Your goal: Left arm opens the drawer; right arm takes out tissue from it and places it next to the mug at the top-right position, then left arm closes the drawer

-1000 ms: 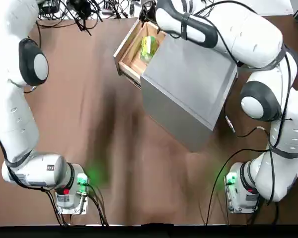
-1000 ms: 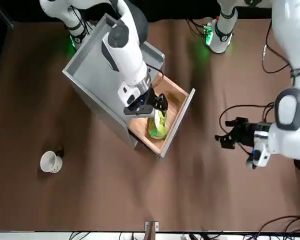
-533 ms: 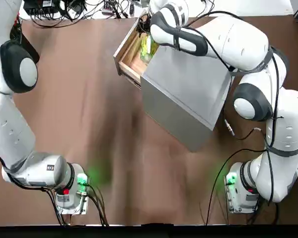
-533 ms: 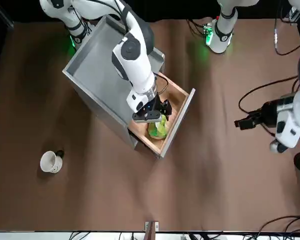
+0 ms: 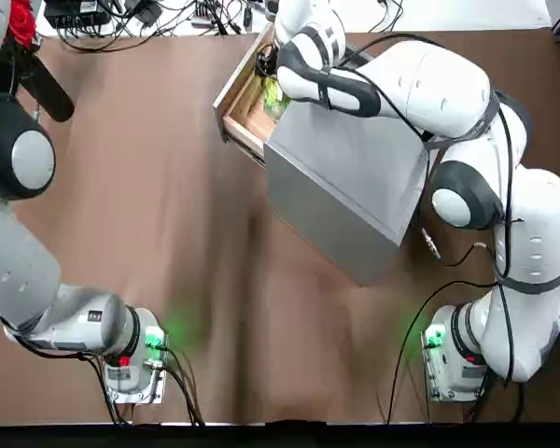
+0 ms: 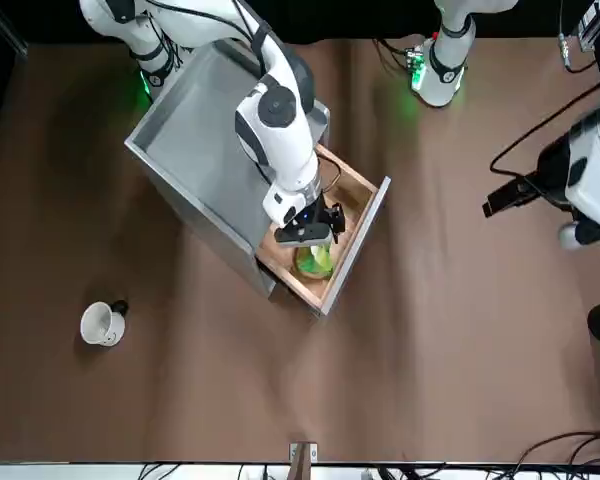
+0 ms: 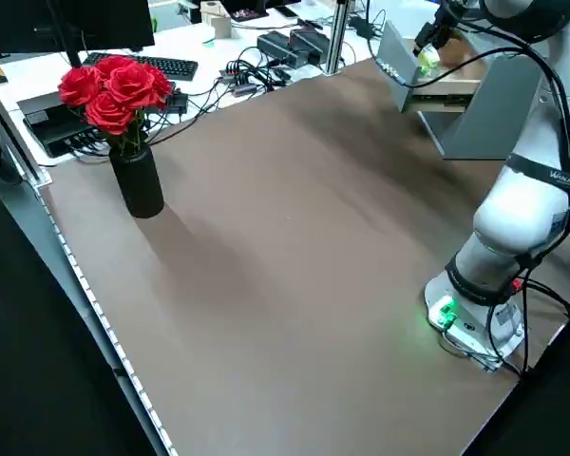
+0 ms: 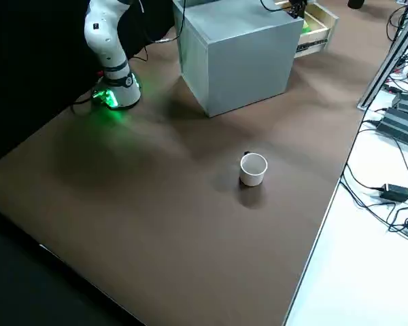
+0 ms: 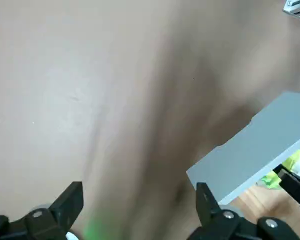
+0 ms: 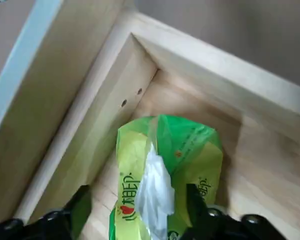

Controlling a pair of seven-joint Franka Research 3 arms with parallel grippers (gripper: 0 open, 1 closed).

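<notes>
In the top view, the shallow wooden drawer with a grey front panel (image 5: 245,101) is seen pulled out of the large grey cabinet (image 5: 350,177) on the brown counter (image 5: 168,243). The bulky white right arm (image 5: 420,79) is now bent further over it than a second ago, so only a sliver of the small yellow-green tissue packet (image 5: 272,93) is left visible inside. In the front view, the right gripper (image 6: 315,231) is found lowered onto the tissue packet (image 6: 315,262), whereas a second ago it was held higher. The slim black left gripper (image 6: 507,195) has been drawn up and away from the drawer, so the opening step is judged done and the grasp imminent. The small white mug (image 6: 100,323) is left standing well apart from the cabinet. In the left side view, only the drawer's edge and a speck of green are made out. In the right side view, the mug (image 8: 253,168) is shown alone on bare counter. In the left wrist view, the left fingers (image 9: 72,199) are seen spread wide with nothing between them. In the right wrist view, the right fingers (image 10: 83,199) are held apart on either side of the packet (image 10: 162,150), not yet closed on it. Black lettering beside a small red heart is printed on the wrapper, but it cannot be read with certainty.
</notes>
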